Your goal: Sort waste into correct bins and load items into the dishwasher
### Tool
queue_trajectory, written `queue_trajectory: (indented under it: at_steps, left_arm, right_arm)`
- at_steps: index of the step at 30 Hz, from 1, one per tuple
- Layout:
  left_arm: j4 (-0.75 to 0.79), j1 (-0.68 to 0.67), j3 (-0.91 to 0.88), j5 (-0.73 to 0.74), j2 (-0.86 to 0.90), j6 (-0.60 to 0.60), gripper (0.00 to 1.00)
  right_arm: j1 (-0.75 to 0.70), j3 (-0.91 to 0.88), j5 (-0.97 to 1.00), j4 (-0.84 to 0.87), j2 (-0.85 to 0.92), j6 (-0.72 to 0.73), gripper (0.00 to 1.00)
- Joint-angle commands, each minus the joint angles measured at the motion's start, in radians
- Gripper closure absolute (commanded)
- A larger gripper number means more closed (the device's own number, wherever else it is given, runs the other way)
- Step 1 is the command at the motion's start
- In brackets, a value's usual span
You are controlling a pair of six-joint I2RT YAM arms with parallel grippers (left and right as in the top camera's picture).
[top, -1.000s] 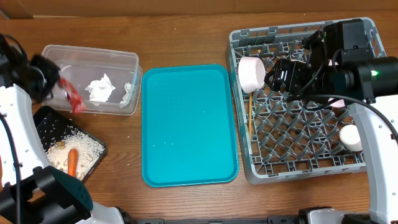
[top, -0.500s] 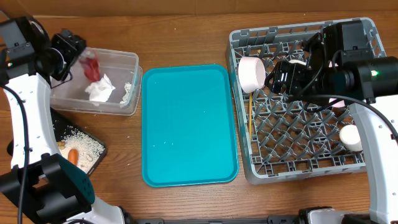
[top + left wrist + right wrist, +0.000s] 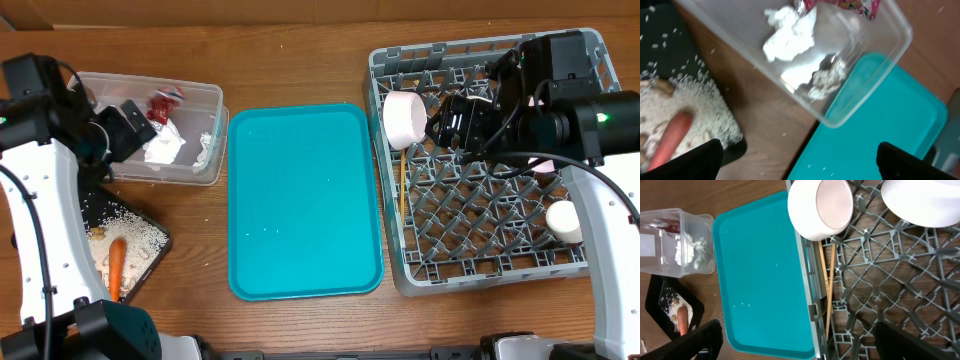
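Left gripper [image 3: 797, 150] spread wide, nothing between the fingers, poised over the table beside the clear tub [image 3: 205, 95] and the black tray [image 3: 662, 45].

In the tub, at the table's left rear: red wrapper [image 3: 163, 103] against the far wall, lying free of the gripper; crumpled white paper [image 3: 165, 148] just in front of it, more white paper toward the right-hand wall.

In the black tray, in front of the tub: carrot piece [image 3: 115, 265] lying lengthwise, with pale crumbly food scraps [image 3: 140, 238] heaped around it and a few grains scattered over the bare black floor.

Flat teal tray [image 3: 305, 200] in the middle of the table, between tub and dish rack [image 3: 480, 230], with only a few specks on it.

Right gripper [image 3: 797, 330] likewise fully open and empty, held above the rear left part of the rack.

In the rack: white cup [image 3: 405, 120] tipped on its side at the left edge, mouth toward the camera on the right wrist; chopsticks [image 3: 404, 195] lying along the left edge just in front of the cup; white bowl [image 3: 920, 202] further right, only partly in view; another small white dish [image 3: 565, 222] near the right wall, well apart from the cup.
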Motion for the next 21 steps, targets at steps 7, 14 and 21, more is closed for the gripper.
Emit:
queue_trajectory:
  at_steps: [7, 14, 21]
  left_arm:
    - [0.149, -0.025, -0.362, -0.122, 0.008, -0.021, 0.96]
    - [0.367, -0.016, -0.626, -0.257, 0.008, -0.128, 0.96]
    - [0.542, -0.016, -0.791, -0.293, 0.008, -0.148, 0.96]
  right_arm:
    - [0.004, 0.008, 0.009, -0.011, -0.008, -0.001, 0.0]
    - [0.004, 0.008, 0.009, -0.01, -0.008, -0.001, 0.0]
    - [0.004, 0.008, 0.009, -0.008, -0.008, -0.001, 0.0]
